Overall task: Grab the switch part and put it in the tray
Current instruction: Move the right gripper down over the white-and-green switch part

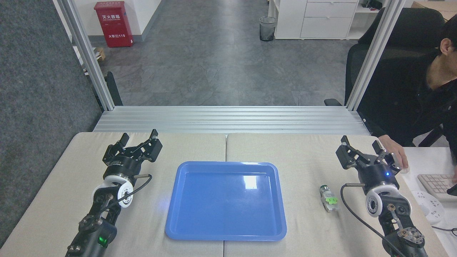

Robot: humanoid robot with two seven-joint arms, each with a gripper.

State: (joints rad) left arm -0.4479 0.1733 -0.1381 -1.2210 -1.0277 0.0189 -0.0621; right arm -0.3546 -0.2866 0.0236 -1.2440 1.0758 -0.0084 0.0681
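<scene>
Switch part (329, 198): loose on table at 3 o'clock of empty tray (225, 201); right gripper (363, 151), fingers spread, nearest for pickup; left gripper (138, 139) likewise spread, idle

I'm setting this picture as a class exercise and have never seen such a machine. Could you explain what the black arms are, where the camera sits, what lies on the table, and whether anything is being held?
The camera sits in the robot's head, looking forward and down at a beige table. The two black arms are the robot's own. Each ends in a gripper, a two-fingered claw: the left gripper and the right gripper. Both are open and hold nothing. On the table lies a blue tray with nothing in it. To its right, near the right arm, lies a small switch part, grey with a green middle. At the right edge a person's hand rests close behind the right gripper, beside a keyboard.
</scene>
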